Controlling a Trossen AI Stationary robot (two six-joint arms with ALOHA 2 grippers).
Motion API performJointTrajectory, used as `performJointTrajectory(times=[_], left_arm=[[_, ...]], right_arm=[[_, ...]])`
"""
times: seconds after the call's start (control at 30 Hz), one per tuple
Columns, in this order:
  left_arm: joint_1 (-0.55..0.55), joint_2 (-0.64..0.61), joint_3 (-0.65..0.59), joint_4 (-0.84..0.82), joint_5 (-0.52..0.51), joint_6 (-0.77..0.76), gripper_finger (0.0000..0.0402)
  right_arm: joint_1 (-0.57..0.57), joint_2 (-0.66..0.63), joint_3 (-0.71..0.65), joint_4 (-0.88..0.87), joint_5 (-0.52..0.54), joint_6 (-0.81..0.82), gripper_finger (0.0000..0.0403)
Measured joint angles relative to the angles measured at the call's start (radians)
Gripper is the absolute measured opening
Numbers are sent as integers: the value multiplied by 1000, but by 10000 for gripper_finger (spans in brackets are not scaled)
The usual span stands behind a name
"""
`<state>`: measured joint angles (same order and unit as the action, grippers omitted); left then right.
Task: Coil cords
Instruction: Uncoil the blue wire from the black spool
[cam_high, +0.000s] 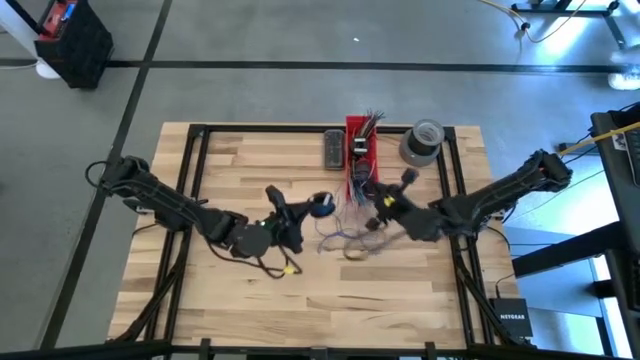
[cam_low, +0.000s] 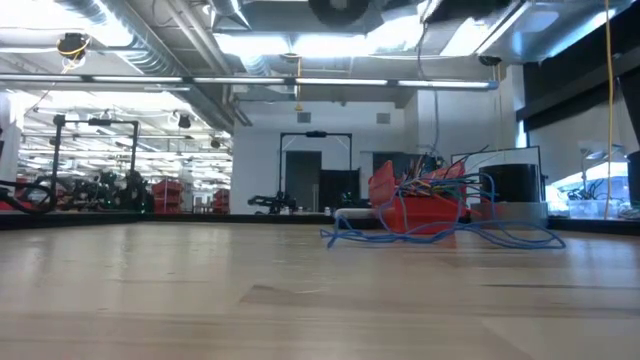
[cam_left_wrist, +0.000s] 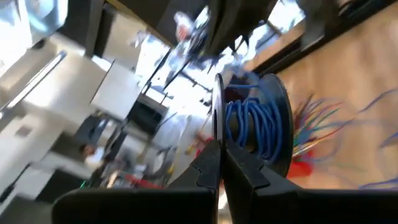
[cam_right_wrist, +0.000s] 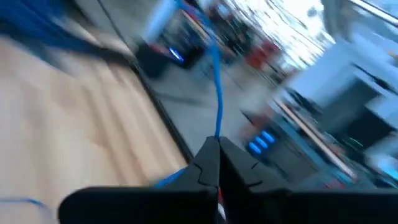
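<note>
On the wooden bench (cam_high: 250, 310), blue cords (cam_high: 340, 240) trailed loose mid-bench. My left hand (cam_left_wrist: 221, 163) was clenched on a spool (cam_left_wrist: 258, 124), my right hand (cam_right_wrist: 214, 152) apparently pinching cord; any tug risked snagging the red bin (cam_high: 358, 135).

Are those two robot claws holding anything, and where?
Left end effector grips the black spool of blue wire by its rim; right end effector pinches a thin blue cord.
</note>
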<state>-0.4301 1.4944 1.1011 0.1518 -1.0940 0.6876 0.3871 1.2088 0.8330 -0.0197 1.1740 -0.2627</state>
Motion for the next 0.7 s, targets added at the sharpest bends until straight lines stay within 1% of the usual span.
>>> performJointTrajectory(times=[0.07,0.1,0.13,0.23,0.3,0.43,0.5,0.53,0.57,0.6,0.7], left_arm=[[24,0,0,-22,-10,-22,5],[38,0,0,-25,-11,-32,5],[52,0,0,-25,-11,-45,5],[92,0,0,-19,-11,-90,5],[120,1,0,-1,-10,-130,5],[152,0,0,50,-12,-185,5],[153,0,0,62,-12,-184,5],[148,0,0,69,-11,-183,5],[142,0,0,71,-11,-183,5],[135,0,0,72,-11,-173,5],[100,-4,0,70,-10,-111,5]], right_arm=[[61,-15,0,91,-48,-56,2],[84,-17,1,135,-102,-87,2],[102,-16,1,167,-165,-122,2],[133,4,1,202,-414,-198,2],[130,33,1,192,-512,-224,2],[71,100,1,165,-595,-236,2],[22,141,1,112,-673,-236,2],[-3,161,1,72,-694,-232,2],[-25,179,0,29,-688,-218,2],[-47,192,-1,-17,-653,-195,2],[-108,201,-1,-164,-458,-76,2]])
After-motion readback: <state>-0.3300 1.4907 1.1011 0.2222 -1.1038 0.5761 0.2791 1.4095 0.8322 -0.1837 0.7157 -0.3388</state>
